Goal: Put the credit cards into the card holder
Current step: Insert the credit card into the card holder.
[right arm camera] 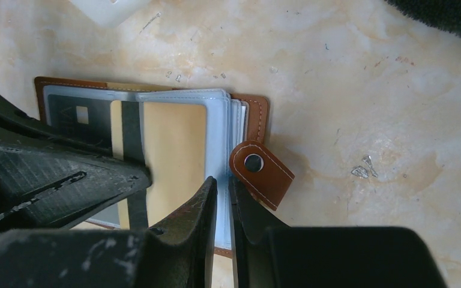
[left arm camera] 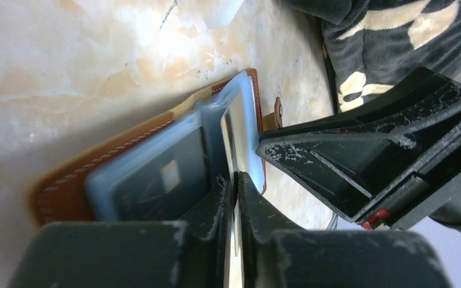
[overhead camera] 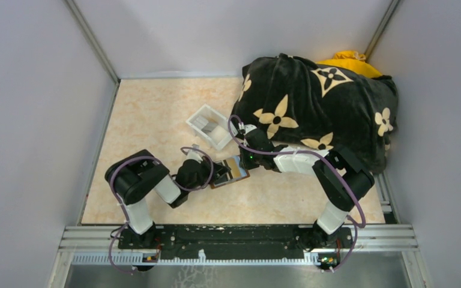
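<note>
The brown leather card holder (overhead camera: 235, 170) lies open on the table, its clear sleeves fanned out (right arm camera: 219, 108). My left gripper (left arm camera: 235, 175) is shut on a tan credit card (right arm camera: 174, 144) with a dark stripe. The card lies partly inside a sleeve and shows edge-on between my fingers in the left wrist view (left arm camera: 235, 264). A dark card (left arm camera: 162, 180) sits in the leftmost sleeve. My right gripper (right arm camera: 223, 180) is shut on the sleeves' free edge, beside the snap tab (right arm camera: 261, 171). Both grippers (overhead camera: 216, 174) (overhead camera: 244, 161) meet over the holder.
A clear plastic tray (overhead camera: 210, 126) with more cards (overhead camera: 203, 122) stands just behind the holder. A black blanket with cream flowers (overhead camera: 318, 108) covers the back right over something yellow (overhead camera: 348, 60). Grey walls close in on the left, back and right sides.
</note>
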